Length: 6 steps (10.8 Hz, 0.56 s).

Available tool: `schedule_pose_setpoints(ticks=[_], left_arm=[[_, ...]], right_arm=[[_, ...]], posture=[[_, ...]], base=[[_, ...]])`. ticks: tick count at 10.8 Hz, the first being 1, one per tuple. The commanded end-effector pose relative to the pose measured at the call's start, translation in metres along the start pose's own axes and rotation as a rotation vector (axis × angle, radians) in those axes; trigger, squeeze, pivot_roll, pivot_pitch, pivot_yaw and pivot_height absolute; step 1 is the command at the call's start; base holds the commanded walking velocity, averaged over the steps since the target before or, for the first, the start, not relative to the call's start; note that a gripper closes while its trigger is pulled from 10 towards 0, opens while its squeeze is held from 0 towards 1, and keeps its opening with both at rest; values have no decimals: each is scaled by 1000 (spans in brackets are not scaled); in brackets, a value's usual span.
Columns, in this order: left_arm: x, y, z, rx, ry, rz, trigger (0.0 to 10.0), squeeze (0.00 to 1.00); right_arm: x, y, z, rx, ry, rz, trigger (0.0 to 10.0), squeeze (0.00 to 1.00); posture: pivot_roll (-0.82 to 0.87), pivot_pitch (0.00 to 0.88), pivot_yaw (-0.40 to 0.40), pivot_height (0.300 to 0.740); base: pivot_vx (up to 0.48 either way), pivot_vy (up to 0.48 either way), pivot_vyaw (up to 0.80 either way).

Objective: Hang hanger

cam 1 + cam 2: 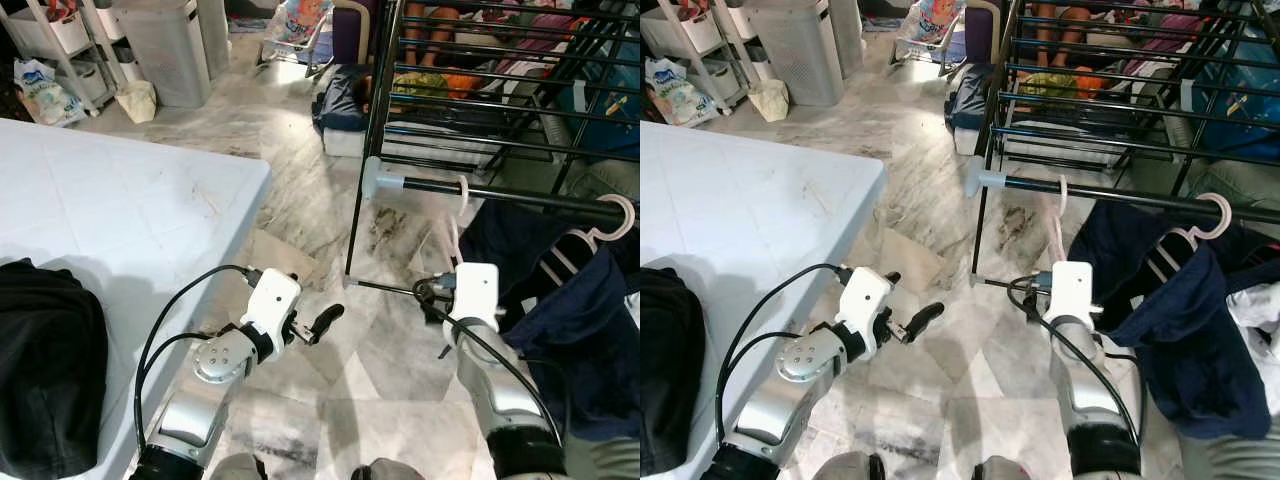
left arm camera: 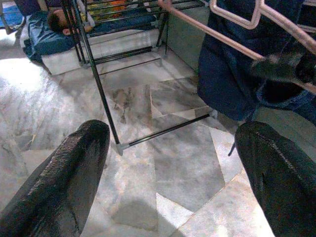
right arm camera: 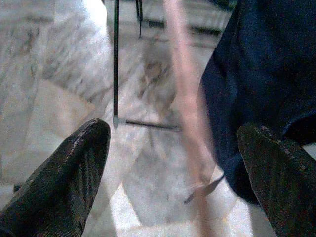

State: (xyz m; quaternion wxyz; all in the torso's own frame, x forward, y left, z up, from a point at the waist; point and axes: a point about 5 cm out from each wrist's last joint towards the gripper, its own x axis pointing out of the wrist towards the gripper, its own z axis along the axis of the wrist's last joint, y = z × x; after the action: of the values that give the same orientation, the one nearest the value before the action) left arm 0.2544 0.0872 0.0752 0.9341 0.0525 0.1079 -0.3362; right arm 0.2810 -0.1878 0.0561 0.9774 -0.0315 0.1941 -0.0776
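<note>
Right gripper (image 3: 173, 163) raised below the rack rail (image 1: 520, 197), fingers spread wide, nothing held; a pink hanger (image 1: 461, 215) hangs on the rail just beyond it, arm passing between the fingers without visible contact. Left gripper (image 2: 173, 163) out over the marble floor (image 1: 300, 190), also wide, empty. Second pink hanger (image 1: 606, 226) carries a navy garment (image 1: 580, 320) far right. White table (image 1: 110, 210) left.

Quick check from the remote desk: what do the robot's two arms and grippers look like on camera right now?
Both arms are silver metal with rounded joints, each ending in a white boxy wrist housing. Black cables loop along the left arm and the right arm. The left gripper and the right gripper each carry two long, black, rounded fingers with a finely ribbed, slightly glossy surface.
</note>
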Motion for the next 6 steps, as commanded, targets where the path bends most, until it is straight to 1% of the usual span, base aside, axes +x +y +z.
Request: schedule_pose_setpoints(ticks=[1, 2, 4, 5, 6], left_arm=[[0, 0, 0, 12, 7, -1, 10000, 0], [0, 1, 0, 9, 6, 1, 10000, 0], [0, 5, 2, 14, -10, 42, 10000, 0], [-2, 13, 5, 9, -32, 107, 10000, 0], [-6, 17, 6, 2, -46, 145, 10000, 0]], right_arm=[[-3, -2, 10, 7, -63, 4, 10000, 1000], [-6, -4, 19, 1, -144, 6, 10000, 1000], [-8, -2, 26, 2, -187, 31, 10000, 1000], [-12, 0, 28, 0, -215, 60, 10000, 1000], [-17, 0, 27, -2, -231, 74, 10000, 1000]], posture=[[-52, 8, -11, 740], [-55, 9, -10, 740], [-55, 9, -8, 740], [-51, 7, -10, 740], [-49, 2, -10, 740]], base=[[0, 0, 0], [0, 0, 0], [0, 0, 0], [0, 0, 0], [0, 0, 0]])
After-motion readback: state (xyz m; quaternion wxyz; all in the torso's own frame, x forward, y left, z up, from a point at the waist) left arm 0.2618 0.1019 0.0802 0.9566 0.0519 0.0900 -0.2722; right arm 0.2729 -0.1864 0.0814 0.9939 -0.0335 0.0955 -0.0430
